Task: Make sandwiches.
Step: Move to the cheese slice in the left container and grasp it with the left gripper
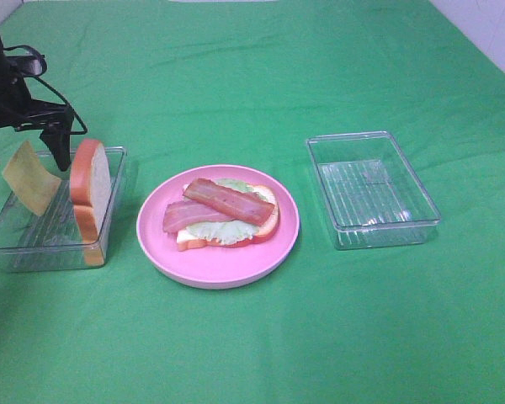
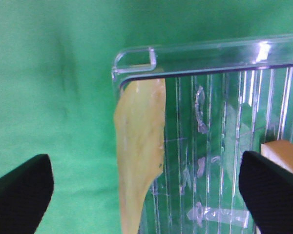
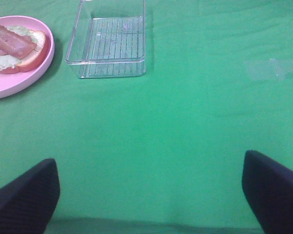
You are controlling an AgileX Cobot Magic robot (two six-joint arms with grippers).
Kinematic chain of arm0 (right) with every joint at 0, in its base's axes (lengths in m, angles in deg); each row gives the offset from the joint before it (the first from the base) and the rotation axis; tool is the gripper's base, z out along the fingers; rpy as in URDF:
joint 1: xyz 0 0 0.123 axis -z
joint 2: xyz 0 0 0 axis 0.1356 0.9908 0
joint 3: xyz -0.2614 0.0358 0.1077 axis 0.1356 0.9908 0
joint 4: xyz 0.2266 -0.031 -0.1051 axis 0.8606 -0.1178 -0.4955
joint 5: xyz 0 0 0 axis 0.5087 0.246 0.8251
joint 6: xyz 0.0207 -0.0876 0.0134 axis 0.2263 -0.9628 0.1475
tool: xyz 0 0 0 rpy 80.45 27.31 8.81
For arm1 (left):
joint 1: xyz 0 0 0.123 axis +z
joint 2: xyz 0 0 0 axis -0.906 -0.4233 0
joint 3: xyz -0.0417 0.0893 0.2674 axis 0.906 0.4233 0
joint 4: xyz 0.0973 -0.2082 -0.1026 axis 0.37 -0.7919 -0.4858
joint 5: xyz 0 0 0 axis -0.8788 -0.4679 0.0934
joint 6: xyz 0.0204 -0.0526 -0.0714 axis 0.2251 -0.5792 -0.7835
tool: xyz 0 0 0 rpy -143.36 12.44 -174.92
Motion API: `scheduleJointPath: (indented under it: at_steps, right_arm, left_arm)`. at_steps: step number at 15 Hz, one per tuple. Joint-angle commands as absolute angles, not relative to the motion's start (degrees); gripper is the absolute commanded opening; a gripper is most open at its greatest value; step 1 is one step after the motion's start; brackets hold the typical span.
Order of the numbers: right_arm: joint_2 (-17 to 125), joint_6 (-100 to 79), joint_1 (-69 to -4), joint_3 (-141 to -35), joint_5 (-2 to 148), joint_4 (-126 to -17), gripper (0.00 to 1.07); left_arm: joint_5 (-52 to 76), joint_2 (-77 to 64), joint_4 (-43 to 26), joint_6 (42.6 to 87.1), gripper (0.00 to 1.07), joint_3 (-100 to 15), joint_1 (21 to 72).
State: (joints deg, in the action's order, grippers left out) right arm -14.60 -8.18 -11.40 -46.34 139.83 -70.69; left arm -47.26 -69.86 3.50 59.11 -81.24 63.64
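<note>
A partly built sandwich [image 1: 223,215] lies on the round pink plate [image 1: 219,265]: a bread slice, green lettuce and two bacon strips on top. Another bread slice [image 1: 91,192] stands on edge in the clear left tray [image 1: 34,248]. A yellow cheese slice [image 1: 32,178] leans at that tray's left side. My left gripper [image 1: 25,156] hangs open just above the cheese slice [image 2: 136,146], one finger on each side and neither touching it. In the right wrist view my right gripper [image 3: 151,195] is open over bare cloth, away from the plate [image 3: 19,78].
An empty clear tray [image 1: 372,187] stands right of the plate and also shows in the right wrist view [image 3: 110,44]. Green cloth covers the table. A patch of clear tape [image 3: 271,68] lies on the cloth.
</note>
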Motion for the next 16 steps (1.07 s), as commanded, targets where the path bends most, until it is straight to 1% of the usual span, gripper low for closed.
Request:
scheduleJointPath:
  at_steps: [1,2,3,4,5,12,13,14,15,16]
  right_arm:
    - [-16.4,-8.6,-11.2,-46.2,139.5,-70.6,0.96]
    - [-16.4,-8.6,-11.2,-46.2,139.5,-70.6,0.96]
    - [-16.4,-8.6,-11.2,-46.2,139.5,-70.6,0.96]
    - [-16.4,-8.6,-11.2,-46.2,139.5,-70.6,0.96]
    - [-16.4,-8.6,-11.2,-46.2,139.5,-70.6,0.96]
    - [-16.4,-8.6,-11.2,-46.2,139.5,-70.6,0.96]
    - [-16.4,-8.6,-11.2,-46.2,139.5,-70.6,0.96]
    - [-16.4,-8.6,-11.2,-46.2,139.5,-70.6,0.96]
    - [-16.4,-8.6,-11.2,-46.2,139.5,-70.6,0.96]
    - [-16.4,-8.6,-11.2,-46.2,139.5,-70.6,0.96]
  left_arm:
    - [-53.0,-70.2,3.5,59.2,0.81,-80.8,63.6]
    - [-53.0,-70.2,3.6,59.2,0.67,-80.8,63.6]
    - [-53.0,-70.2,3.6,59.2,0.62,-80.8,63.6]
    - [-53.0,-70.2,3.6,59.0,0.52,-80.8,63.6]
    - [-53.0,-70.2,3.6,58.6,0.47,-80.8,63.6]
    - [-53.0,-70.2,3.6,58.4,0.48,-80.8,63.6]
    - [-53.0,-70.2,3.6,58.4,0.45,-80.8,63.6]
    - [-53.0,-70.2,3.6,58.4,0.36,-80.8,63.6]
    - [-53.0,-70.2,3.6,58.4,0.23,-80.8,63.6]
    - [-53.0,-70.2,3.6,58.4,0.07,-80.8,63.6]
